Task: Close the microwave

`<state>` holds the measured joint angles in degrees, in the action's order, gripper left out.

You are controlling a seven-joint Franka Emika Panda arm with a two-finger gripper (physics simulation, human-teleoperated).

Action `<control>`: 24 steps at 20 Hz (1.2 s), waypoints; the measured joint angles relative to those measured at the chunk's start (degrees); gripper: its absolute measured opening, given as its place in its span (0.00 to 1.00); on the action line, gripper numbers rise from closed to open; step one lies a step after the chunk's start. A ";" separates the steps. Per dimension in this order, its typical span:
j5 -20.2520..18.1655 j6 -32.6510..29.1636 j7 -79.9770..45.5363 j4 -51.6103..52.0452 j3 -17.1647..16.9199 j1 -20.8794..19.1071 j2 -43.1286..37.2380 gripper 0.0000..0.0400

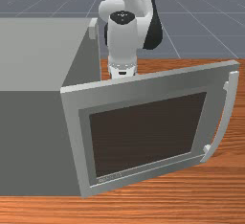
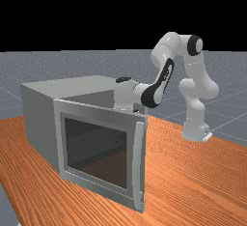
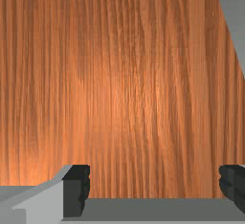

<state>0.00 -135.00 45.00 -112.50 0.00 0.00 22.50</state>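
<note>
The grey microwave [image 1: 38, 55] has its door [image 1: 143, 79] swung wide open, with the curved handle [image 1: 228, 115] at the front view's right. Behind the door, close to its hinge side, my gripper [image 1: 122, 72] points down, its lower part hidden by the door. In the far view the gripper [image 2: 124, 105] is also behind the door [image 2: 99, 111], beside the microwave body [image 2: 41, 114]. In the wrist view my gripper [image 3: 154, 184] is open, its fingers far apart with nothing held between them. A grey strip lies below and behind the fingertips.
The wooden table [image 1: 191, 189] carries the microwave. A grey surface [image 3: 234, 17] slants beside the table top [image 3: 124, 84] in the wrist view. The arm's base [image 2: 195, 131] stands on the table at the far view's right.
</note>
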 joint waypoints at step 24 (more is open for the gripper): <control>-1.44 5.21 -0.73 -7.02 1.23 0.91 -16.15 1.00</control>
<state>-1.44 -129.79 44.27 -119.52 1.23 0.91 6.35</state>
